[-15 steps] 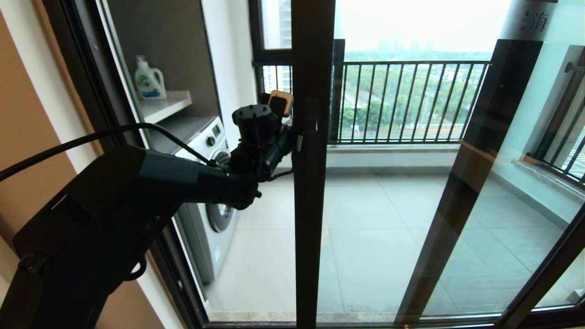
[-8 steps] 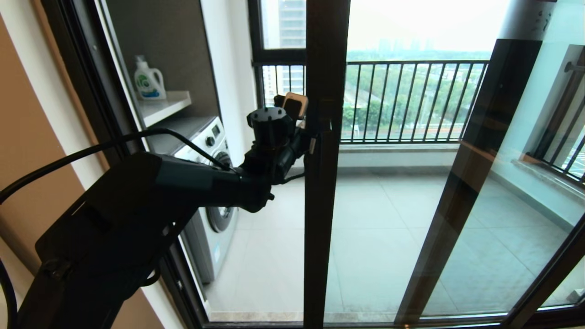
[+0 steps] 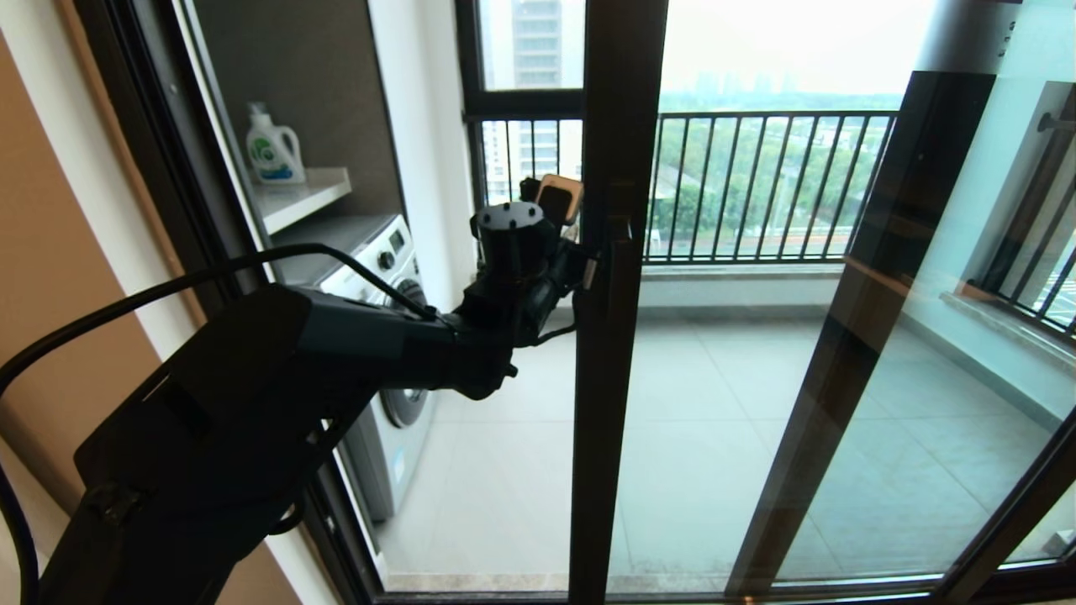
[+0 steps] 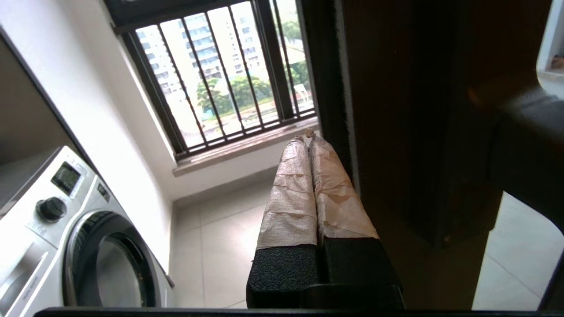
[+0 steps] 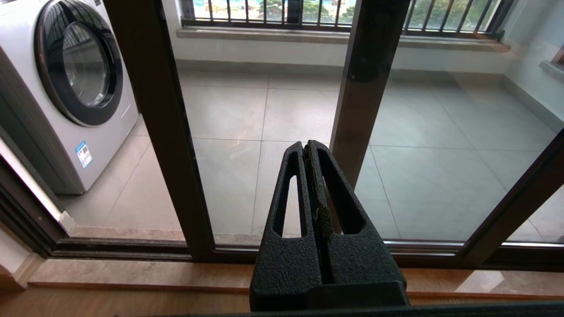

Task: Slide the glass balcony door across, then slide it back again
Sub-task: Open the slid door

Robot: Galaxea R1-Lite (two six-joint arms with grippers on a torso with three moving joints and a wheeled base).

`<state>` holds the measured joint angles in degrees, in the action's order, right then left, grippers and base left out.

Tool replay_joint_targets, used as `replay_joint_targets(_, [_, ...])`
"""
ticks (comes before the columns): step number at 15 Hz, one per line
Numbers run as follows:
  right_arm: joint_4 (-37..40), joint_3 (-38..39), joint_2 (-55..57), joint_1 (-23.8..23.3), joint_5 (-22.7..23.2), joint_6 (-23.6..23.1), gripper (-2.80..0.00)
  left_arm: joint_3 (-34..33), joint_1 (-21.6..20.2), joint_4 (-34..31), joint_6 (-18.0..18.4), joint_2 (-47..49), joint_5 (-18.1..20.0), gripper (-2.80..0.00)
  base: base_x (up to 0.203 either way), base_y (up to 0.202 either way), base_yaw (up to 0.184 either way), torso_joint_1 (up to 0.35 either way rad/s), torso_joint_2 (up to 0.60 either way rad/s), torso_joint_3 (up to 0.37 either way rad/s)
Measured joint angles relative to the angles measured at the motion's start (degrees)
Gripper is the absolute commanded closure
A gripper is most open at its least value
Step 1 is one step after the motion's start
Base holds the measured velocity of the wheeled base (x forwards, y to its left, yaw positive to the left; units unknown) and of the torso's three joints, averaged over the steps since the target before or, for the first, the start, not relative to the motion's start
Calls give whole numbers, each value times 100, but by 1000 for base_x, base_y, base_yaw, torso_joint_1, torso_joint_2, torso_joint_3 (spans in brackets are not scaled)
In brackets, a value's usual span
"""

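Left end effector (image 4: 309, 140) fingers together, pressed against glass balcony door (image 3: 618, 336) edge.

We see the balcony floor (image 3: 672, 437) laid in large pale grey tiles, running out to the low wall under the railing. A white washer (image 3: 395, 336) stands directly on these tiles at the left side, its round door facing the open floor. Above the washer a white shelf (image 3: 307, 195) carries a white detergent jug (image 3: 273, 147). Nearer us, the door's dark track (image 5: 132, 248) lies along the tile edge, with a stone sill (image 5: 132, 275) beside it.
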<state>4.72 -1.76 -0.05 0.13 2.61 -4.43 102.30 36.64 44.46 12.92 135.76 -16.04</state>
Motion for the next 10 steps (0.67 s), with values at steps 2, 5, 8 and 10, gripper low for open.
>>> replay_joint_targets(2, [1, 2, 0, 2, 0, 0, 0, -185, -32, 59, -26, -175, -97, 0, 0, 0, 0, 0, 0, 0])
replay_joint_targets(5, [1, 2, 0, 2, 0, 1, 0, -951, -131, 227, -44, -596, -110, 0, 0, 0, 0, 0, 0, 0])
replay_joint_targets(8, [1, 2, 0, 0, 0, 0, 0, -2205, -319, 587, -100, -1209, -84, 0, 0, 0, 0, 0, 0, 0])
replay_joint_targets(10, [1, 2, 0, 2, 0, 1, 0, -3257, -487, 932, -163, -1808, -68, 0, 0, 0, 0, 0, 0, 0])
